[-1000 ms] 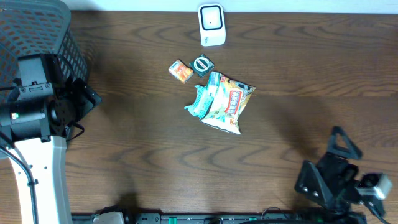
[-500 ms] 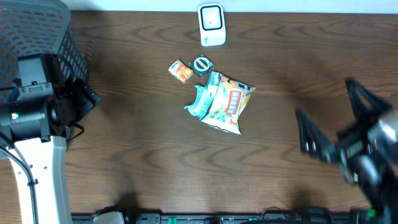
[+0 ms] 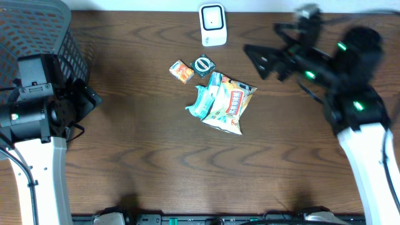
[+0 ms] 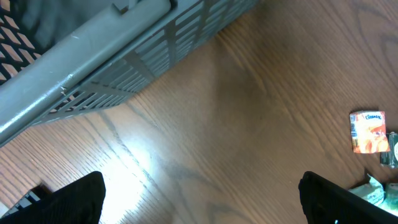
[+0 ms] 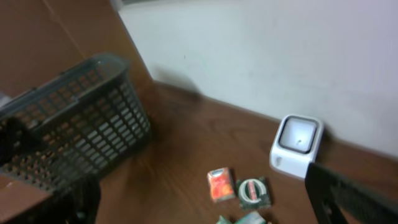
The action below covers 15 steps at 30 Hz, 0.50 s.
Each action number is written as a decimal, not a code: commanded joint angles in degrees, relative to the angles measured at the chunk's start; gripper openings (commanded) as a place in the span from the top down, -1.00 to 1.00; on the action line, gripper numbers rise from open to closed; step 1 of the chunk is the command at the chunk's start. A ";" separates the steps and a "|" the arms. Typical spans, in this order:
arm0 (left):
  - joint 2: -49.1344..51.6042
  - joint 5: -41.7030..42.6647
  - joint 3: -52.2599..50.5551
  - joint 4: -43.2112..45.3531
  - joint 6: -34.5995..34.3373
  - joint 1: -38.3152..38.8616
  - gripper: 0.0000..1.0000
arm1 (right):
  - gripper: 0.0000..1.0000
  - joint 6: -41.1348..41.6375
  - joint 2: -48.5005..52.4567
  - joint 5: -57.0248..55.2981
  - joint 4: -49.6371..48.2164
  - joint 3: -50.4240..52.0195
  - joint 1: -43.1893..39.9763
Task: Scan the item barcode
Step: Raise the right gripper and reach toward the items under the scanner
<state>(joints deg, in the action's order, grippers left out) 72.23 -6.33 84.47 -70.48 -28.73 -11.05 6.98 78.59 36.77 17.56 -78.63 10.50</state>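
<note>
Over the dark brown wooden table (image 3: 156,162), the left gripper (image 4: 199,208) hangs at 9 o'clock with its black fingers (image 4: 78,199) spread wide and nothing between them, just beside a grey plastic lattice basket (image 3: 37,31) that fills the 10 o'clock corner. At the table's centre lies the loose heap of goods for scanning. A crinkled yellow-and-red snack bag (image 3: 231,103) overlaps a teal foil wrapper (image 3: 200,105). At 11 o'clock from the bag, a small orange carton (image 3: 182,71) lies close beside a square dark green packet with a white ring (image 3: 203,65), and the packet almost touches the bag's upper edge. None of these goods is touched by either arm. Farther back, at 1 o'clock, the right gripper (image 3: 260,37) is raised above the table, blurred, its claw fully splayed and empty, its fingers pointing toward 9 o'clock. At the far edge, at 12 o'clock, a white rounded barcode scanner with a dark-rimmed pale window (image 3: 212,25) stands apart from the heap. The right wrist camera frames it with the carton and packet before a pale wall (image 5: 249,56).
</note>
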 commanded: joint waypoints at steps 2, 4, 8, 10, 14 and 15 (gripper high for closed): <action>0.00 -0.17 0.13 -0.09 -0.52 -0.20 -0.95 | -0.99 -5.77 8.72 -14.95 6.84 -7.82 4.63; 0.00 -0.17 0.13 -0.09 -0.52 -0.20 -0.95 | -0.99 -7.54 14.47 -22.34 13.03 -11.54 5.95; 0.00 -0.17 0.13 -0.09 -0.52 -0.20 -0.95 | -0.99 -7.50 22.23 -21.55 17.51 -12.94 6.10; 0.00 -0.17 0.13 -0.11 -0.52 -0.20 -0.95 | -0.99 -7.48 25.27 -19.45 17.81 -12.94 6.12; 0.00 -0.17 0.13 -0.09 -0.52 -0.20 -0.95 | -0.99 -6.34 29.86 -9.77 18.03 -12.92 6.10; 0.00 -0.17 0.13 -0.09 -0.52 -0.20 -0.95 | -0.98 -6.32 30.56 -6.67 18.03 -12.92 6.10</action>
<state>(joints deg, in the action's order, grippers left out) 72.23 -6.33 84.47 -70.48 -28.73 -11.05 0.91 107.96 21.10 35.51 -90.37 16.32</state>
